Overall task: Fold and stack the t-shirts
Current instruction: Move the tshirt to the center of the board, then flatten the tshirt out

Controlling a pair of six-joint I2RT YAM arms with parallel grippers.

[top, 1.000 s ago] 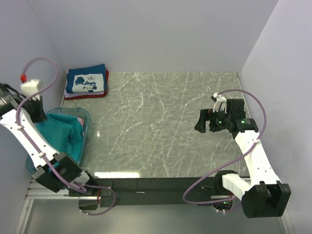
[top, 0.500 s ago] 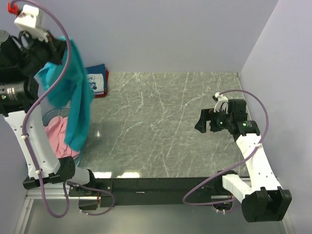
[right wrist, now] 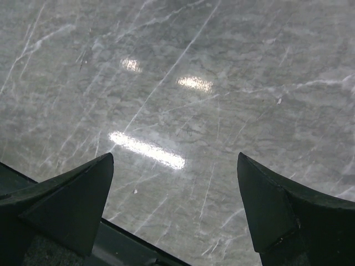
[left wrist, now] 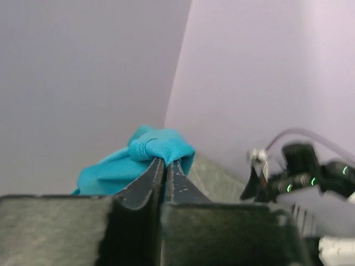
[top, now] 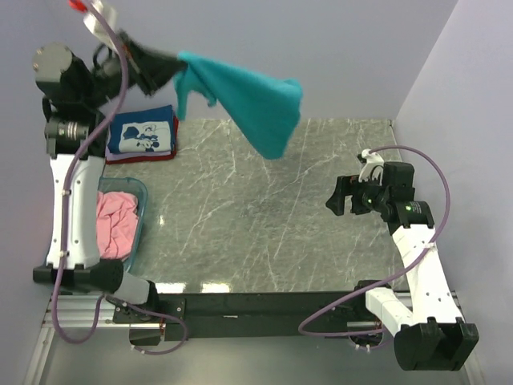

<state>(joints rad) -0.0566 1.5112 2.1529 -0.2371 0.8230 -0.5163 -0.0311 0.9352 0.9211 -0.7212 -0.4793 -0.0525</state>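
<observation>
1. My left gripper (top: 175, 70) is raised high near the far-left corner of the table (top: 264, 216), its jaws pinched on the teal t-shirt (top: 256, 104), which hangs in the air.
2. My right gripper (top: 335, 197) hovers over the right side with its jaws spread wide, holding nothing.
3. The pink t-shirt (top: 116, 220) lies crumpled in the basket (top: 143, 210).
4. The navy t-shirt (top: 143, 135) sits folded on the red t-shirt (top: 160, 156) at the far left.

The grey marbled table (top: 264, 216) carries a basket (top: 139, 228) at its left edge and, far-left, a red shirt (top: 143, 159) under a navy shirt (top: 160, 120).
</observation>
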